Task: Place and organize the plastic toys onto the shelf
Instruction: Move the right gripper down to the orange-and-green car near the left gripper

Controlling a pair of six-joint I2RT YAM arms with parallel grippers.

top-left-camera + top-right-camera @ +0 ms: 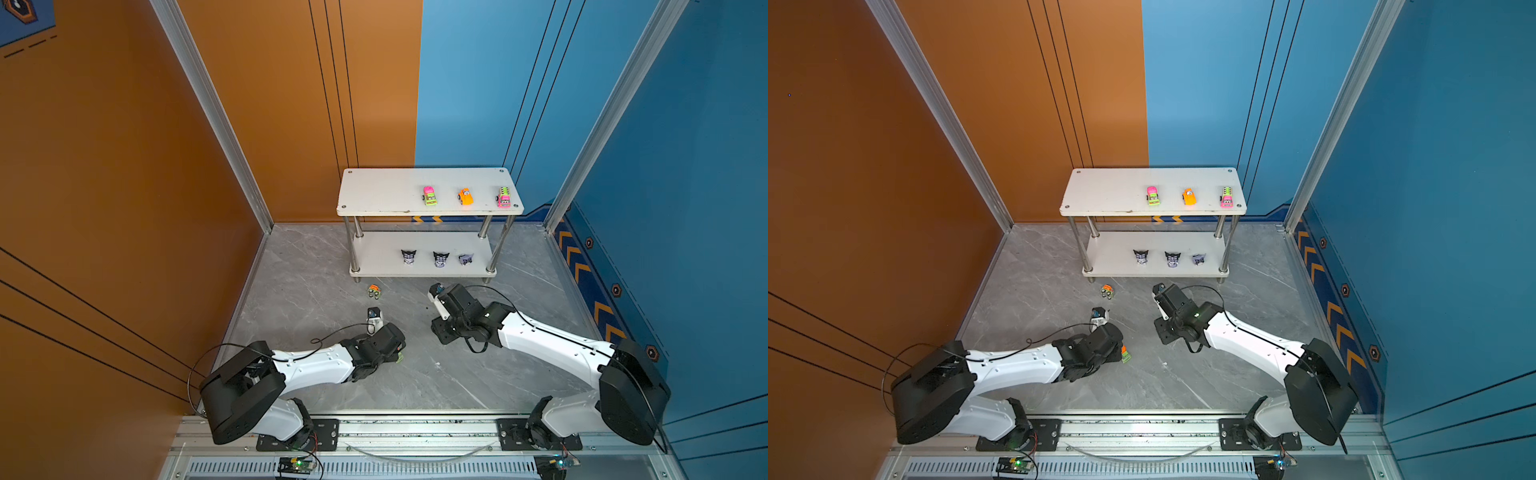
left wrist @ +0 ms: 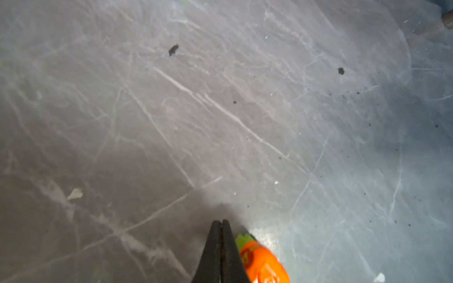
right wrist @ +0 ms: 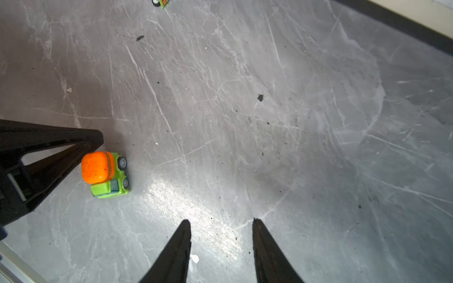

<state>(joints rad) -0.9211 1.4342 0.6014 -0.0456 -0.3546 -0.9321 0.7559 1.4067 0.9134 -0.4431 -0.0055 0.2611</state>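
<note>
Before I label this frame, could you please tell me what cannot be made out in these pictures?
Orange-and-green truck: mostly hidden under the left arm in both top views; blurred and cut by the frame edge in the left wrist view.
Other loose car: too small in both top views to tell how it lies; cut off in the right wrist view.

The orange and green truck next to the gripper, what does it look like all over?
It is a tiny mixer truck of shiny plastic: a round orange drum, a lime green cab with a grey window, and black wheels with grey hubs, two showing. It lies on the grey marbled table, right beside the shut left gripper, not held by it. Whether they touch is unclear.
</note>
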